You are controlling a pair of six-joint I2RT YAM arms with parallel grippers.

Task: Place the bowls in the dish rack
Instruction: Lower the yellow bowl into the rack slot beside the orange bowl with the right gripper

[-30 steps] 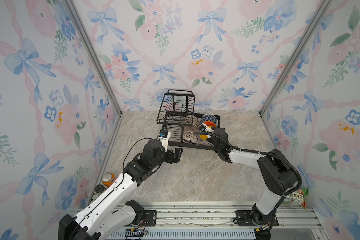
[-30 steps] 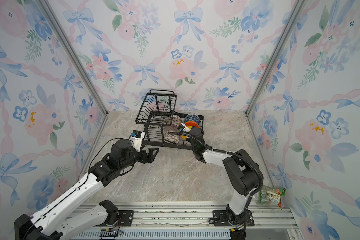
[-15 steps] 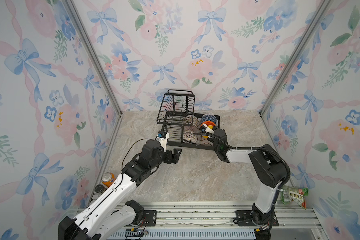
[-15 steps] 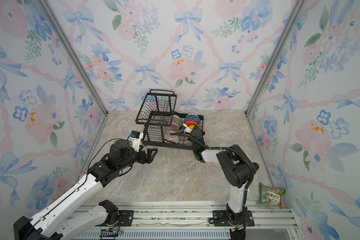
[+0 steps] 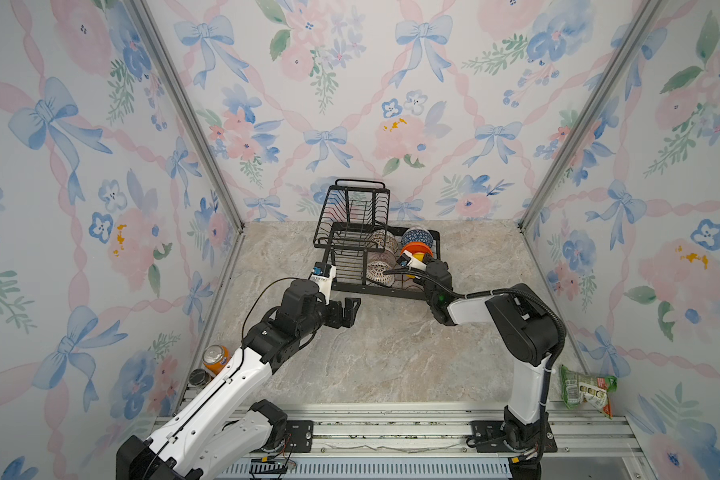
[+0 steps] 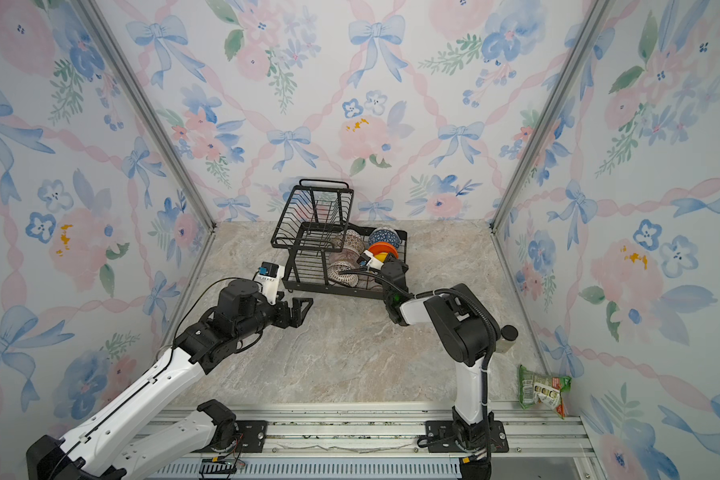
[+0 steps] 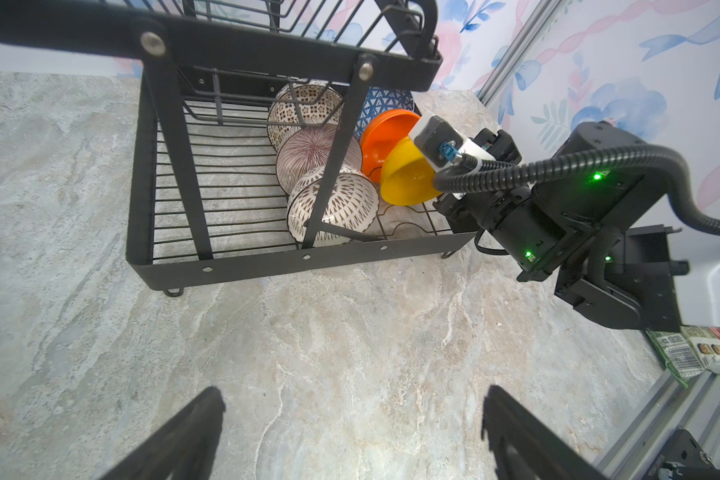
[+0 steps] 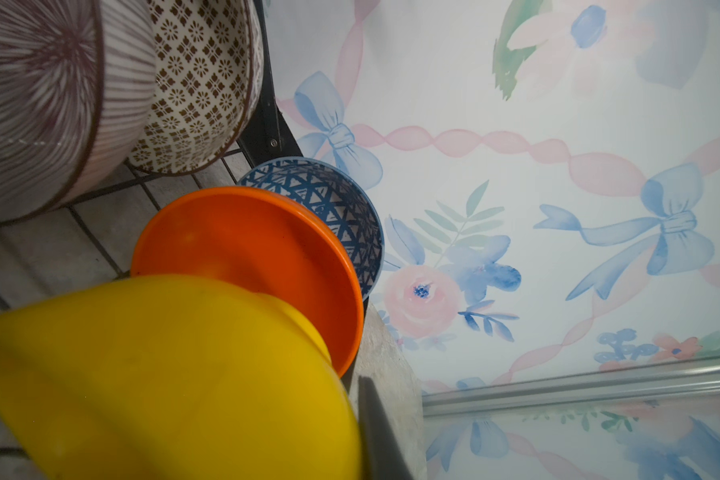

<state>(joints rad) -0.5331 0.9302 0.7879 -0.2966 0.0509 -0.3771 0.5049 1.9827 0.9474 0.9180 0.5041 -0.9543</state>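
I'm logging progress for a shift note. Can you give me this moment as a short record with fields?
rack: black wire, two tiers
in lower tray: yellow bowl, orange bowl, blue bowl, lattice bowl, striped bowl, black-and-white bowl
yellow bowl: leans on orange bowl
right gripper: shut on yellow bowl's rim
left gripper: open, empty, above table by rack

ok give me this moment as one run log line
left gripper: open, empty | right gripper: shut on plain yellow round bowl in black wire dish rack | plain orange bowl: racked behind it
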